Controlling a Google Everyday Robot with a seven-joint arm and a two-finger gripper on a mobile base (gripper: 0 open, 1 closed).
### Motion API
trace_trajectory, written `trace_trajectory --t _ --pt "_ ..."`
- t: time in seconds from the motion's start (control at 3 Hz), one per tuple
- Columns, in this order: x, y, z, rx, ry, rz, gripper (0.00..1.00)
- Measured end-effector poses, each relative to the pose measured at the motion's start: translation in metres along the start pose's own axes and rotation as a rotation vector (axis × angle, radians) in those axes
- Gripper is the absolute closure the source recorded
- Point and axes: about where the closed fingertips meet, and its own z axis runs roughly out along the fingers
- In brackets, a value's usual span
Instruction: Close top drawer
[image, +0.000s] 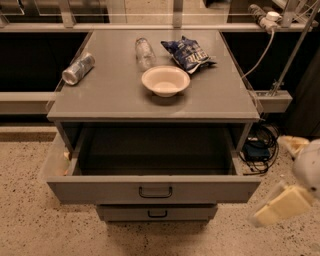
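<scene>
Leftmost on the grey metal desk (110, 97) lies a silver drinks can (77, 68) on its side, followed by a clear plastic bottle (145, 51), a shallow cream bowl (165, 80) and a blue crinkled snack bag (188, 54). Below the top, the wide grey metal top drawer (100, 190) stands pulled well out, its dark inside exposed and its small black loop handle (155, 192) untouched. A narrower grey lower drawer (125, 213) sits shut beneath. Far right and low, the cream pincer (280, 206) hangs well apart from the drawer front. It appears smeared, but is wide open. Judged progress: nothing closed yet; approach, contact and the whole push remain.
</scene>
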Motion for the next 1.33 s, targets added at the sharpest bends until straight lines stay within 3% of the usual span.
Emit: trace_trajectory --t 0.33,1.0,1.33 --pt "0.025 0.015 0.022 -0.019 0.016 0.053 0.18" --pt "0.025 0.017 0.022 -0.024 0.018 0.051 0.64" --pt "0.053 0.016 0.042 -0.014 -0.003 0.123 0.88"
